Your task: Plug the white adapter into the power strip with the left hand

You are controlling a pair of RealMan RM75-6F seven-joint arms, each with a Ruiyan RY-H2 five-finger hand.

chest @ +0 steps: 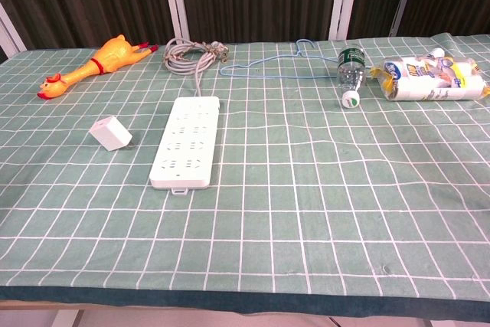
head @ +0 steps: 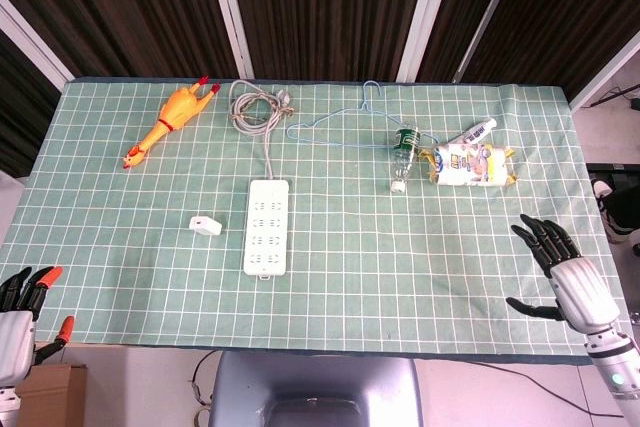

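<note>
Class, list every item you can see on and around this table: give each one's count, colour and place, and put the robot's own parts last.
white adapter: 1, white, left of the strip
power strip: 1, white, centre-left
cable: 1, grey, coiled at far edge
rubber chicken: 1, yellow-orange, far left
wire hanger: 1, blue, far centre
plastic bottle: 1, clear, green label, far right
snack bag: 1, white-yellow, far right
tablecloth: 1, green checked
left hand: 1, black, orange-tipped, near-left
right hand: 1, black-silver, near-right

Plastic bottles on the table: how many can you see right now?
1: a clear plastic bottle lying on its side at the far right of the cloth, between the blue hanger and the snack packet. Nothing visibly hides the bottle.
</note>
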